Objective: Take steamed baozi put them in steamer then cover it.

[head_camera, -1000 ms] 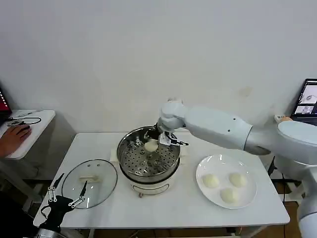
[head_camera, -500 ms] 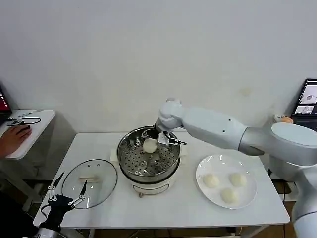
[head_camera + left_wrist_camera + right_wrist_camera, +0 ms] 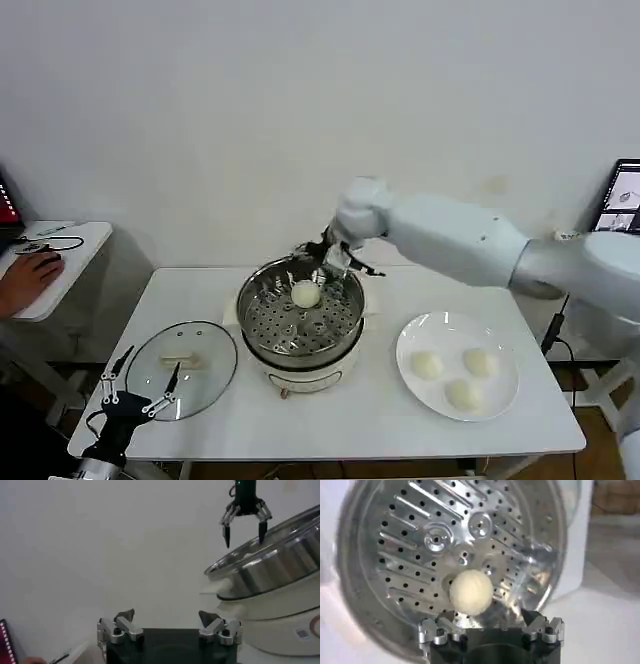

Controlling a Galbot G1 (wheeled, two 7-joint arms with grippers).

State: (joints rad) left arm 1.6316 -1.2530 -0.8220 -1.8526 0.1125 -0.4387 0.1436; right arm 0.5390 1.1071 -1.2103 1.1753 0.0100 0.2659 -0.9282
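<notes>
One steamed baozi (image 3: 305, 295) (image 3: 471, 592) lies on the perforated floor of the steamer (image 3: 262, 325) (image 3: 272, 562) (image 3: 410, 540) at the table's centre. My right gripper (image 3: 337, 262) (image 3: 487, 617) (image 3: 245, 527) hovers open just above the steamer's back rim, apart from that bun. Three more baozi (image 3: 427, 365) (image 3: 479, 362) (image 3: 462, 394) rest on a white plate (image 3: 412, 335) to the right. The cover (image 3: 195, 350), a glass lid with a cream handle, lies flat left of the steamer. My left gripper (image 3: 148, 365) (image 3: 166, 617) waits open by the lid's near-left edge.
The white table (image 3: 350, 425) has bare surface along its front edge and at its far left corner. A side desk (image 3: 60, 250) with a person's hand on it stands to the left. A laptop screen (image 3: 622, 200) shows at the far right.
My right gripper has let go of the baozi and lifted up and back to the right. The bun stays on the steamer floor. The left arm has barely moved.
</notes>
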